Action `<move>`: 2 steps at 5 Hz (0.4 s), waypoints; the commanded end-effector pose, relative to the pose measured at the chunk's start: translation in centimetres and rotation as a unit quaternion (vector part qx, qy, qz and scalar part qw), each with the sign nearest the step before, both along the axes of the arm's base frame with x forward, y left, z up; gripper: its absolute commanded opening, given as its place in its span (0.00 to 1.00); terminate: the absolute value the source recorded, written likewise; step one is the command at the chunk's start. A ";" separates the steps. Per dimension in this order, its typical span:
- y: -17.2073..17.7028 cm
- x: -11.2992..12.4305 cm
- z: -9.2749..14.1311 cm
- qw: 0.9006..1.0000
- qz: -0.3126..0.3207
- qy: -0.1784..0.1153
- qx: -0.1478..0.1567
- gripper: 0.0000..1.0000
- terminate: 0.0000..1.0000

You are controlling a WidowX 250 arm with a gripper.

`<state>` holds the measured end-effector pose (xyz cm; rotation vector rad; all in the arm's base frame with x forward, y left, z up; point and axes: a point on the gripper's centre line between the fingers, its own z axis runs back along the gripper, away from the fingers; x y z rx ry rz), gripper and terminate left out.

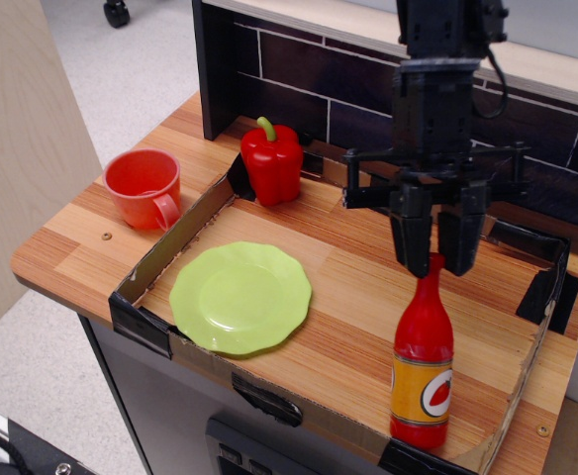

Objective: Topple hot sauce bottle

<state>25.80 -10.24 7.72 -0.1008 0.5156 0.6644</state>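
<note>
The hot sauce bottle [423, 361] is red with an orange-yellow label and a red-and-white oval logo. It is nearly upright at the front right of the cardboard-edged tray [165, 259], close to the front wall. My gripper [434, 265] hangs straight down over it, with its two black fingers [412, 242] closed on either side of the bottle's cap. I cannot tell whether the bottle's base rests on the wood or hangs just above it.
A green plate [240, 297] lies at the front left of the tray. A red bell pepper [271, 163] stands at the back left corner. An orange-red cup [145, 188] sits outside the tray on the left. A dark tiled backsplash [309, 89] rises behind.
</note>
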 end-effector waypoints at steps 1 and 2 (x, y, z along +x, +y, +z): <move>-0.1 2.5 -1.8 0.985 -0.073 -0.136 0.081 0.00 0.00; 0.3 4.0 -3.6 0.961 -0.090 -0.217 0.145 0.00 0.00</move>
